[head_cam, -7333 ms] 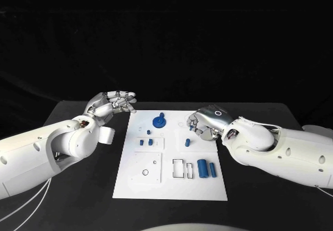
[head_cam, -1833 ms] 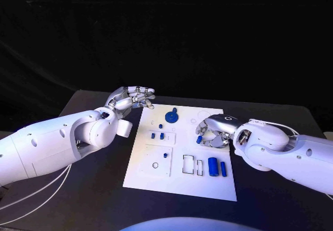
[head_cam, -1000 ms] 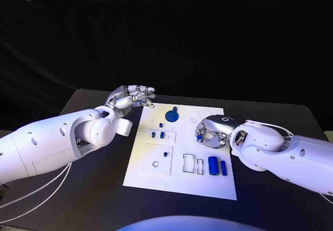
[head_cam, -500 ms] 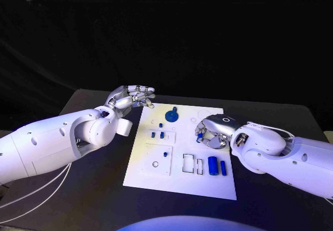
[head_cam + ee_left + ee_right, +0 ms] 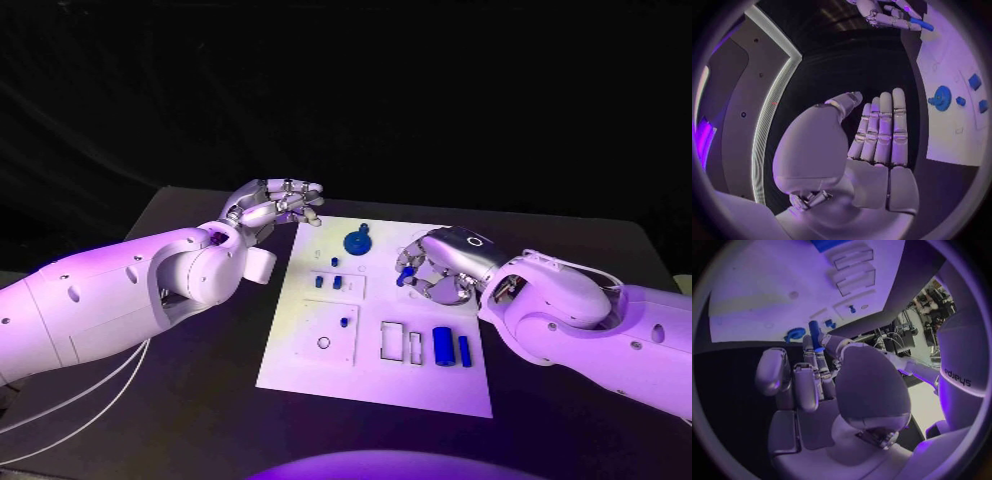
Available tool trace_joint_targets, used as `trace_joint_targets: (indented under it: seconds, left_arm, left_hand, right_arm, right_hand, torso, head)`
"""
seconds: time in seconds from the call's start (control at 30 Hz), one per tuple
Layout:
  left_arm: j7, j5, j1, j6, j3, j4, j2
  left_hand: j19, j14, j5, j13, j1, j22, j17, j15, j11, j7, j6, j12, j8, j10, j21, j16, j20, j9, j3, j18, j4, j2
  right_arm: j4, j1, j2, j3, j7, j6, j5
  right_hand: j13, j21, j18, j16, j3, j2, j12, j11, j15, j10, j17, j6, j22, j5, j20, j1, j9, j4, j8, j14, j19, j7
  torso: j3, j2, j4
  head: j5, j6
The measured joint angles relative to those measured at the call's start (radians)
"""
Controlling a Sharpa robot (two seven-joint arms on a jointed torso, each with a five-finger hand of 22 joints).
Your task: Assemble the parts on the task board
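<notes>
Black table (image 5: 188,400) | task board (image 5: 375,380) central | right hand (image 5: 440,262) fingers pinch blue peg (image 5: 410,271) | left hand (image 5: 270,208) fingers curled, empty

Pretty dim overall, the backdrop is just black. Purple light washes over the whole scene and it's brightest on the task board (image 5: 378,372), which glares a bit, while the table (image 5: 202,420) stays murky. Both wrist views bend straight edges hard near the rim.

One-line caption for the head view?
Right hand holds a blue peg above the task board; left hand hovers empty beside it.
</notes>
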Motion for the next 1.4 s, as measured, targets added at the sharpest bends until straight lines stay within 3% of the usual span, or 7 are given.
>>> trace_joint_targets:
  seconds: [0.17, 0.3, 0.47, 0.63, 0.97, 1.4]
  left_arm:
    - [0.0, 0.0, 0.0, 0.001, 0.0, -0.001, 0.003]
    - [0.0, 0.0, 0.0, 0.002, 0.0, -0.003, 0.008]
    - [0.0, 0.0, 0.0, 0.002, 0.0, -0.005, 0.012]
    - [0.0, 0.0, 0.0, 0.003, 0.0, -0.005, 0.016]
    - [0.0, 0.0, 0.0, 0.003, 0.0, -0.003, 0.017]
    - [-0.001, 0.0, 0.0, 0.004, 0.0, -0.002, 0.015]
  left_hand:
    - [0.0, 0.0, 0.0, 0.0, 0.0, 0.0, 0.0, 0.0, 0.0, 0.0, 0.0, 0.0, 0.0, 0.0, 0.0, 0.0, 0.0, 0.0, 0.0, 0.0, 0.0, 0.0]
    - [0.0, 0.0, 0.0, 0.0, 0.0, 0.0, 0.0, 0.0, 0.0, 0.0, 0.0, 0.0, 0.0, 0.0, 0.0, 0.0, 0.0, 0.0, 0.0, 0.0, 0.0, 0.0]
    - [0.0, 0.0, 0.0, 0.0, 0.0, 0.0, 0.0, 0.0, 0.0, 0.0, 0.0, 0.0, 0.0, 0.0, 0.0, 0.0, 0.0, 0.0, 0.0, 0.0, 0.0, 0.0]
    - [0.0, 0.0, 0.0, 0.001, 0.004, 0.0, -0.001, 0.0, 0.0, 0.0, 0.0, 0.0, 0.0, 0.0, 0.0, 0.0, 0.0, 0.0, -0.003, 0.0, -0.003, 0.004]
    - [0.0, 0.0, 0.0, 0.001, 0.004, 0.0, -0.001, 0.0, 0.0, 0.0, 0.0, 0.0, 0.0, 0.0, 0.0, 0.0, 0.0, 0.0, -0.003, 0.0, -0.003, 0.004]
    - [0.0, 0.0, 0.0, 0.001, 0.004, 0.0, -0.001, 0.0, 0.0, 0.0, 0.0, 0.0, 0.0, 0.0, 0.0, 0.0, 0.0, 0.0, -0.003, 0.0, -0.003, 0.004]
  right_arm:
    - [0.025, -0.011, 0.049, 0.002, 0.014, -0.025, 0.012]
    - [0.028, -0.041, 0.109, 0.001, 0.03, -0.039, 0.019]
    - [0.012, -0.086, 0.19, -0.005, 0.058, -0.051, 0.024]
    - [-0.027, -0.113, 0.244, -0.008, 0.077, -0.052, 0.025]
    - [-0.08, -0.133, 0.282, -0.015, 0.079, -0.023, 0.021]
    - [-0.093, -0.139, 0.286, -0.018, 0.051, 0.029, -0.018]
  right_hand:
    - [0.0, 0.003, -0.002, 0.0, 0.003, 0.0, -0.002, 0.002, 0.0, 0.005, 0.0, 0.002, 0.0, 0.0, 0.0, 0.0, 0.0, -0.003, 0.005, 0.0, 0.0, 0.002]
    - [0.0, 0.003, -0.002, 0.0, 0.005, 0.0, -0.002, 0.002, 0.0, 0.005, -0.001, 0.002, 0.0, 0.0, 0.0, 0.0, 0.001, -0.005, 0.005, 0.0, 0.0, 0.002]
    - [0.0, -0.002, -0.001, 0.0, 0.009, 0.0, -0.004, 0.002, 0.0, 0.005, -0.001, 0.002, 0.0, 0.0, 0.0, 0.0, 0.001, -0.009, 0.005, 0.0, 0.0, 0.002]
    - [-0.001, -0.002, -0.001, 0.0, 0.009, 0.0, -0.006, 0.002, 0.0, 0.005, -0.003, 0.002, 0.0, -0.001, 0.0, 0.0, 0.001, -0.01, 0.005, 0.0, 0.0, 0.002]
    - [-0.001, -0.007, 0.0, 0.0, 0.009, 0.0, -0.006, 0.002, 0.0, 0.005, -0.008, 0.002, 0.0, -0.003, 0.0, 0.0, 0.005, -0.01, 0.003, 0.0, 0.0, 0.003]
    - [-0.001, -0.007, 0.0, 0.0, 0.006, -0.004, -0.008, 0.004, 0.0, 0.007, -0.008, -0.001, 0.0, 0.0, 0.0, -0.003, 0.014, -0.012, 0.001, 0.0, 0.0, 0.003]
  torso:
    - [0.001, 0.001, -0.0013]
    - [0.0013, 0.001, -0.0012]
    - [0.0008, 0.002, 0.0014]
    - [0.0, 0.002, 0.0023]
    - [-0.0006, 0.003, 0.002]
    - [0.0012, 0.001, 0.0]
  head:
    - [0.006, -0.001]
    - [0.009, -0.001]
    - [0.012, -0.001]
    - [0.018, -0.004]
    - [0.029, -0.014]
    - [0.034, -0.024]
